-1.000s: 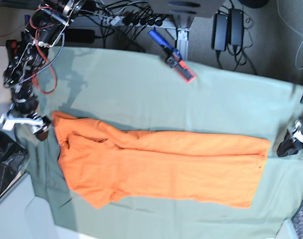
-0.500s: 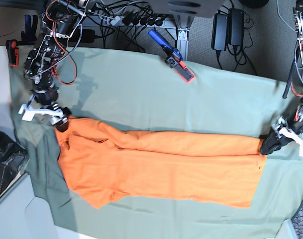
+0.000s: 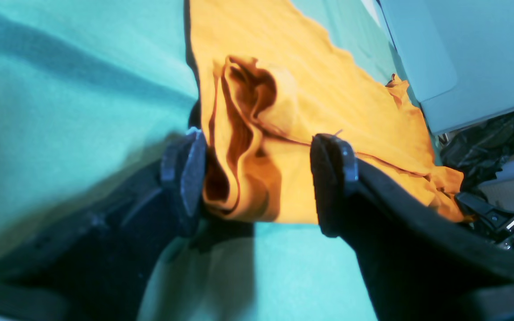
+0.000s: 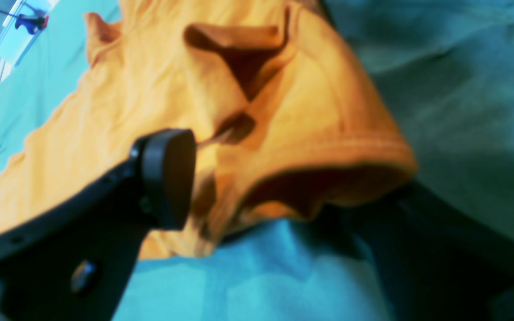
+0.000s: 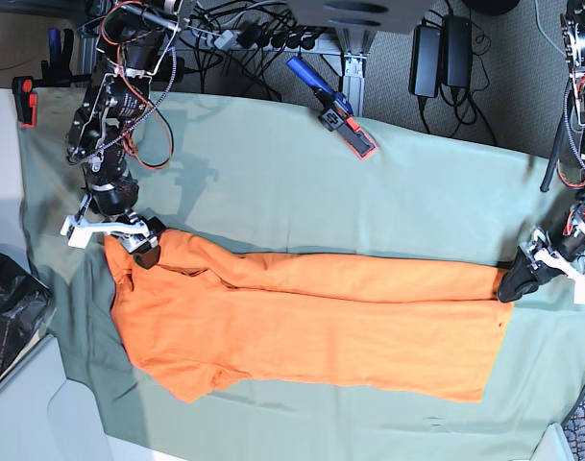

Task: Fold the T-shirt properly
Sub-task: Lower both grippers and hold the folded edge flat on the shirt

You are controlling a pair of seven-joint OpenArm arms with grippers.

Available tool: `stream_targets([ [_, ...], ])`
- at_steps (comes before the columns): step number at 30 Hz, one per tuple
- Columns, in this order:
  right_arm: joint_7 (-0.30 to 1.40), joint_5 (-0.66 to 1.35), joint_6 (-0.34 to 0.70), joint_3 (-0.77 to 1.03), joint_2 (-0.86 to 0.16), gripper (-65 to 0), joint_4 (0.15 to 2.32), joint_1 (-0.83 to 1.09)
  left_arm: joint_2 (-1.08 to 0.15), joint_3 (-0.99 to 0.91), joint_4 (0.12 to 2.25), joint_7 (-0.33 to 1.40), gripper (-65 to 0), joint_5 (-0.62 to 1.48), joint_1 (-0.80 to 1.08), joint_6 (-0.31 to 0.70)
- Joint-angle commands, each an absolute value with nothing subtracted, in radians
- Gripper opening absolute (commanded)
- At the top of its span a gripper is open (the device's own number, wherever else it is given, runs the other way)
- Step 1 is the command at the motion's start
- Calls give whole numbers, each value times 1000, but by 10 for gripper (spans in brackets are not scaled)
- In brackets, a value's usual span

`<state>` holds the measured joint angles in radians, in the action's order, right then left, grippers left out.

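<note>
The orange T-shirt [image 5: 311, 317] lies flat and folded lengthwise on the grey-green table cloth [image 5: 273, 173], neck end at the left. My left gripper [image 5: 513, 281] is at its right upper corner. In the left wrist view the gripper [image 3: 257, 183] is open, jaws apart on either side of a bunched fold of the shirt [image 3: 328, 89]. My right gripper [image 5: 146, 248] is at the shirt's left upper corner. In the right wrist view it [image 4: 275, 196] is open, with the shirt's hemmed edge [image 4: 150, 89] draped between the jaws and hiding the far one.
A blue and red tool [image 5: 330, 106] lies on the cloth's far edge. Black power adapters [image 5: 441, 53] and cables sit behind it. A black bag [image 5: 9, 317] is at the left. The cloth's front edge runs along the bottom.
Both arms have moved inward onto the shirt. The right gripper went right to the shoulder corner. The left gripper went left to the right end's upper corner. The shirt has barely moved.
</note>
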<state>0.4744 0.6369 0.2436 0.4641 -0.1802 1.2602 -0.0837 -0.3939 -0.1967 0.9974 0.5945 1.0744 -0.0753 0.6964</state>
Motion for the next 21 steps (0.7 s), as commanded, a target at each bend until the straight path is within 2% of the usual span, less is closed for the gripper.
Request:
stream_targets([
  [1,493,647,311,460,-185,-207,1269,-99,-391,-184,1005,629,-264,1084,-82,698],
  [9,493,648,311,460,-185,-207,1272,-116,-391,-109,1009,636,-264,1083,-82,698],
  [21,490,647,314,460,-186,-207,1272,-158,-391,-109,1009,636,-268,1080,-83,698],
])
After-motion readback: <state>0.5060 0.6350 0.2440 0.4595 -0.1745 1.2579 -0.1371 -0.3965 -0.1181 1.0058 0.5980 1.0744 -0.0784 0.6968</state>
